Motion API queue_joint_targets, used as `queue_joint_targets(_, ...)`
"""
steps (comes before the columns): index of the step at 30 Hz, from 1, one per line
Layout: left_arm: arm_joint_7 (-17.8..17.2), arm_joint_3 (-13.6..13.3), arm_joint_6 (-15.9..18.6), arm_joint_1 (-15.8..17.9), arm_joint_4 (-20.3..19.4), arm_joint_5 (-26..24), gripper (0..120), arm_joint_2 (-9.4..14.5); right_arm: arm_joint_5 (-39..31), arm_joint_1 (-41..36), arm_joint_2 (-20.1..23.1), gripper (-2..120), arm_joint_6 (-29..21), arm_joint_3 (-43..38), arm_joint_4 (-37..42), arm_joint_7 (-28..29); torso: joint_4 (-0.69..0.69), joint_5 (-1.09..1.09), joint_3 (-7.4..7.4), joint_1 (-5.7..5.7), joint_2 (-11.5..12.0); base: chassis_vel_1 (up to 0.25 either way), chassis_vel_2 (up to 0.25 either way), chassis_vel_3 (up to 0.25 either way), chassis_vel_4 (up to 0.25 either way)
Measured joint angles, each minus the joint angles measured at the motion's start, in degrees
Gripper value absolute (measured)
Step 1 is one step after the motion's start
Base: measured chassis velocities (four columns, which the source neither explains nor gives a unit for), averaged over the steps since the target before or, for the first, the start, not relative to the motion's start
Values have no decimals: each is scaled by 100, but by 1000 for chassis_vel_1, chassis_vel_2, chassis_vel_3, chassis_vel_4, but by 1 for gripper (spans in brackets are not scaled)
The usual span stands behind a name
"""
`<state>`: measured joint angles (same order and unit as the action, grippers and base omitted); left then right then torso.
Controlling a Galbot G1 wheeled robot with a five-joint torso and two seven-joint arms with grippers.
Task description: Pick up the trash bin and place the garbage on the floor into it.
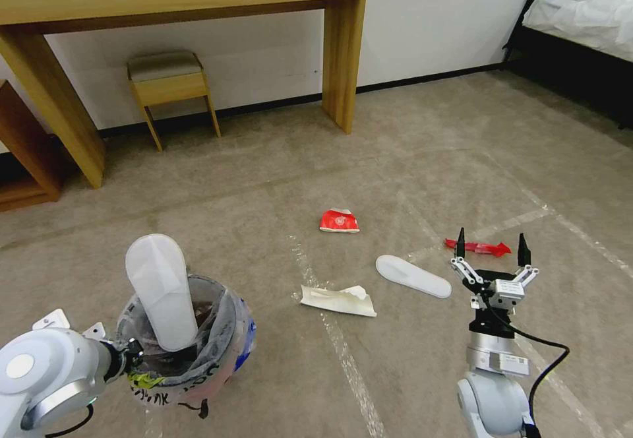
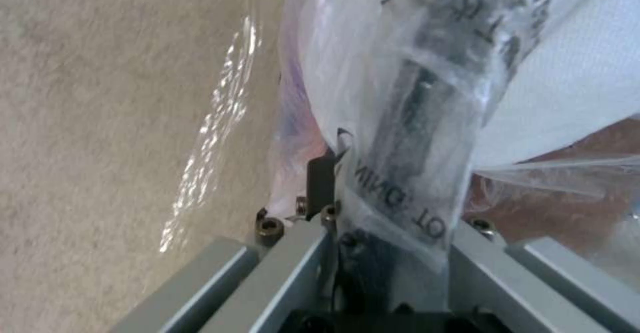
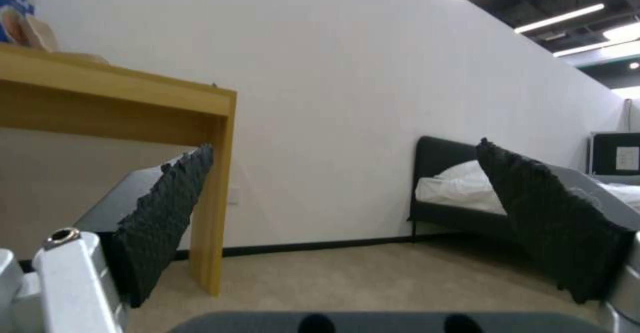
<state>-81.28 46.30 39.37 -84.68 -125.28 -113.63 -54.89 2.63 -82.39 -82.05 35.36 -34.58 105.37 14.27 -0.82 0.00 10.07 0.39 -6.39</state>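
While left gripper (image 1: 125, 352) clamps the round bag-lined trash bin (image 1: 198, 352) at 7 o'clock, one white slipper sole (image 1: 161, 289) sits inside.
Right gripper (image 1: 492, 253) spread, empty, 4 o'clock; second sole (image 1: 413, 276), beige paper (image 1: 337, 300), red carton (image 1: 339, 221), red wrapper (image 1: 484, 247) remain on carpet (image 1: 264, 194).

Open floor (image 1: 461, 161) around scattered garbage (image 1: 413, 276)

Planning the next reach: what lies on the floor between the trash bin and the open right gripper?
In the head view, crumpled beige paper and a white slipper sole lie between trash bin and right gripper.
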Motion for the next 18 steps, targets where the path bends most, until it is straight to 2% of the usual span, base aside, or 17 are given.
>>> queue_joint_targets(18, 26, 8, -5, 31, 50, -1, 0, 1, 17, 126, 46, 100, 15, 176, -174, -12, 1, 0, 0, 0, 0, -111, 117, 112, -112)
